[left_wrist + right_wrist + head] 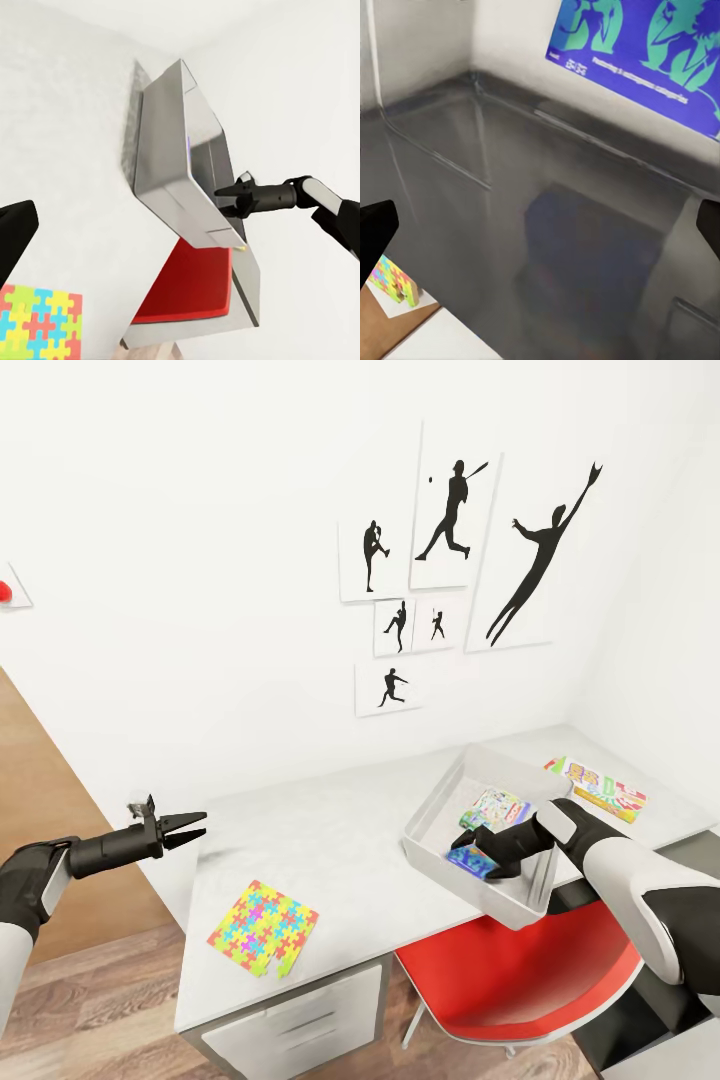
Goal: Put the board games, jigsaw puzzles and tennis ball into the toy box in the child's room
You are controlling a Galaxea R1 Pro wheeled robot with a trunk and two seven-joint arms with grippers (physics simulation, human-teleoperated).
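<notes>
Right gripper (478,857) hangs spread and empty inside the light grey open-topped toy box (432,823), over two printed boxes; left gripper (190,826) open; multicoloured jigsaw puzzle square (263,927) and yellow-orange-green game box (597,784) wait on the tabletop's front and far-right edges

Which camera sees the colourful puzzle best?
The head view: the whole jigsaw puzzle lies flat near the table's front edge. The left wrist view catches one corner; the right wrist view shows a small piece past the toy box's wall.
</notes>
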